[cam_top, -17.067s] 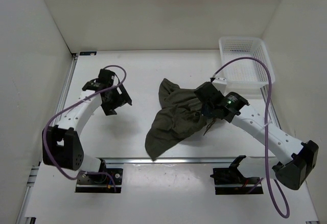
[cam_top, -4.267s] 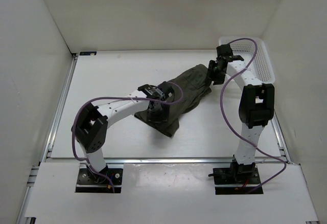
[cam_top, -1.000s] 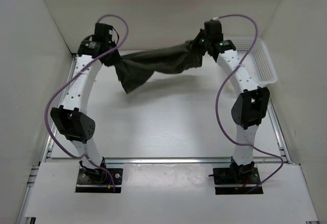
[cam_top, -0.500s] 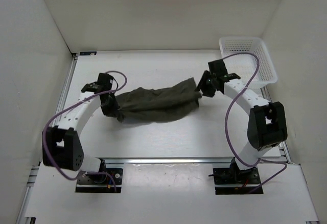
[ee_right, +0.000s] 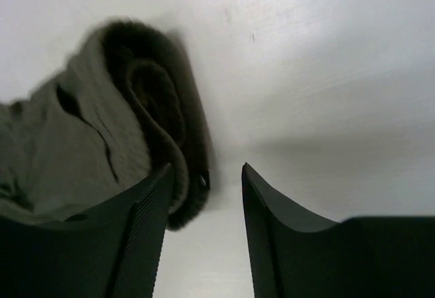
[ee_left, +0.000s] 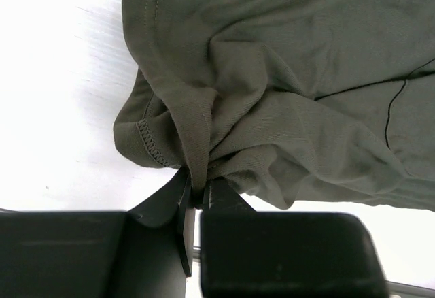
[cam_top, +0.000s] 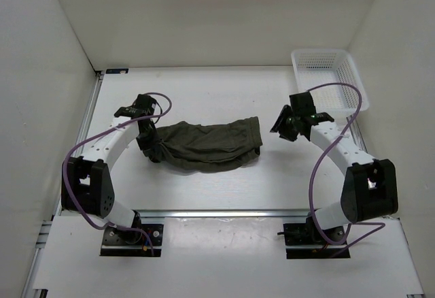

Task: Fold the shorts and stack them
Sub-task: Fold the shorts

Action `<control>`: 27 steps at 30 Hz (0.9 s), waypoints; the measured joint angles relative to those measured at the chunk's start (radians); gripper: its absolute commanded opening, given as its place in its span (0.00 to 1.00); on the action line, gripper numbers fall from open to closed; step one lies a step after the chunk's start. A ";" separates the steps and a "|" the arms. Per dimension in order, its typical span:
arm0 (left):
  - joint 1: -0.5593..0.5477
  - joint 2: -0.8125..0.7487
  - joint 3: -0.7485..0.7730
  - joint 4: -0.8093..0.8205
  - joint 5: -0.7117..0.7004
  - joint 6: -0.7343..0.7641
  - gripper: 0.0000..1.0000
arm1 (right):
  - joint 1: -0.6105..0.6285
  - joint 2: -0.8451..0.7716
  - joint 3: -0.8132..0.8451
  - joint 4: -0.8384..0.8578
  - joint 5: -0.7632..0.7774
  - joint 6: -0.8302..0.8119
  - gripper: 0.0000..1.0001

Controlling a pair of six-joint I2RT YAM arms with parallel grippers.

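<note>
Olive shorts (cam_top: 207, 145) in L gripper (ee_left: 196, 190) (R gripper (ee_right: 205, 175) parted).

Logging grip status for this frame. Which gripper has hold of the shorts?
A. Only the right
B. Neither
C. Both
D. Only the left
D: the left gripper is shut on a pinched fold at one end of the shorts, while the right gripper stands open with nothing between its fingers.
</note>
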 measured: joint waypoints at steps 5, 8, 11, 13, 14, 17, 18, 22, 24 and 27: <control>0.000 0.000 0.000 0.000 -0.007 0.000 0.10 | 0.011 -0.025 -0.147 0.009 -0.145 0.006 0.78; 0.000 0.000 0.000 0.000 -0.010 0.000 0.10 | 0.047 -0.055 -0.168 -0.001 -0.185 0.016 0.75; 0.000 0.000 -0.001 0.000 -0.017 0.000 0.10 | 0.081 -0.080 -0.162 0.014 -0.194 0.021 0.75; 0.000 0.000 -0.001 0.000 -0.020 0.000 0.10 | 0.085 -0.073 -0.149 0.020 -0.195 0.022 0.75; 0.000 0.000 -0.002 0.000 -0.021 0.000 0.10 | 0.085 -0.063 -0.142 0.029 -0.195 0.023 0.75; 0.000 0.000 -0.002 0.000 -0.022 0.000 0.10 | 0.088 0.000 -0.103 0.050 -0.195 0.027 0.62; 0.000 0.000 -0.002 0.000 -0.022 0.000 0.10 | 0.093 0.031 -0.087 0.060 -0.195 0.026 0.55; 0.000 0.000 -0.002 0.000 -0.023 0.000 0.10 | 0.115 0.117 -0.057 0.093 -0.192 0.028 0.06; 0.000 0.000 -0.003 0.000 -0.023 0.000 0.10 | 0.127 0.126 -0.043 0.088 -0.187 0.034 0.00; 0.000 0.000 -0.003 0.000 -0.026 0.000 0.10 | 0.156 0.126 0.021 0.069 -0.169 0.029 0.00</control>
